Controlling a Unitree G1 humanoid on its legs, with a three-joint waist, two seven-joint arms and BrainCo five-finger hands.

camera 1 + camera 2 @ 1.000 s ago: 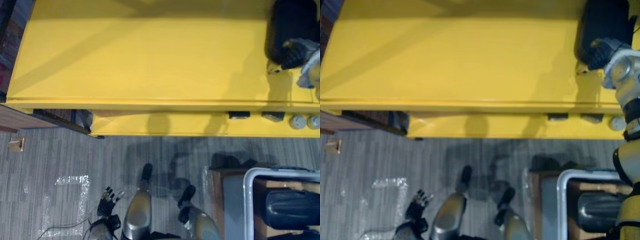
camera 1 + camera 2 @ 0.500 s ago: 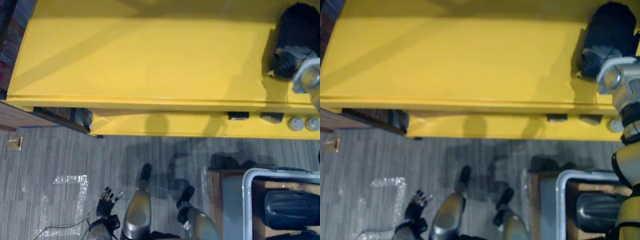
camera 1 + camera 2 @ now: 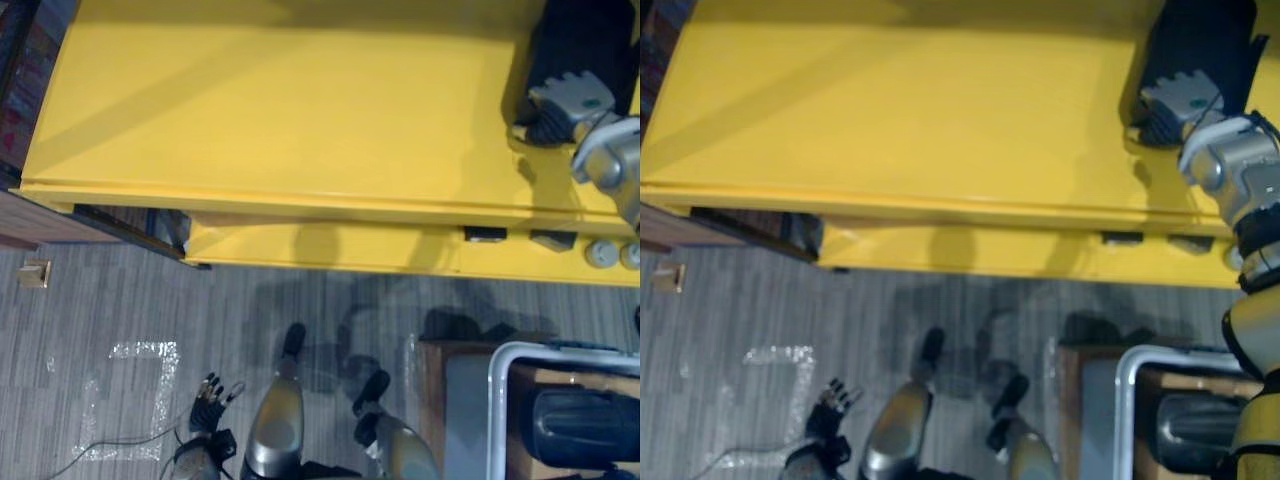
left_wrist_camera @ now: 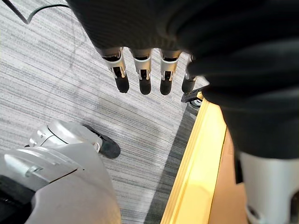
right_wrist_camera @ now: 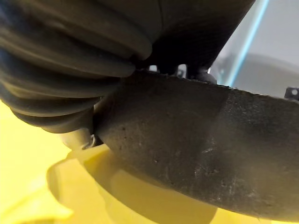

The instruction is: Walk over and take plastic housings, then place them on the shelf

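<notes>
"While you had the head cameras tipped down, where did the black housing (image 3: 590, 35) sit?"

"I saw it on top of the yellow shelf (image 3: 280, 110), at the far right corner. My right hand (image 3: 563, 98) was on its near edge."

"Was that hand clasping it?"

"I could not tell. The wrist camera on that arm showed the housing's dark, rough surface very close past the ribbed cover, with yellow beneath. I could not make out whether the hand gripped the housing or merely lay against it."

"And the other arm?"

"My left hand (image 3: 211, 397) hung low over the grey carpet (image 3: 100, 310), well apart from the shelf top, and it held nothing. Its own wrist camera showed the fingers (image 4: 142, 74) straight and loose, side by side."

"Anything else around?"

"A second dark housing (image 3: 583, 425) lay in a bin (image 3: 494, 400) with a pale rim, down at my lower right. The shelf's lower level (image 3: 330, 250) stuck out beneath the top. On it sat two small dark pieces (image 3: 485, 234) and, to their right, two round grey caps (image 3: 601, 254). A square of clear tape (image 3: 140, 349) was stuck to the carpet near the left hand. A small wooden block (image 3: 33, 273) lay on the carpet by the shelf's left end."
</notes>
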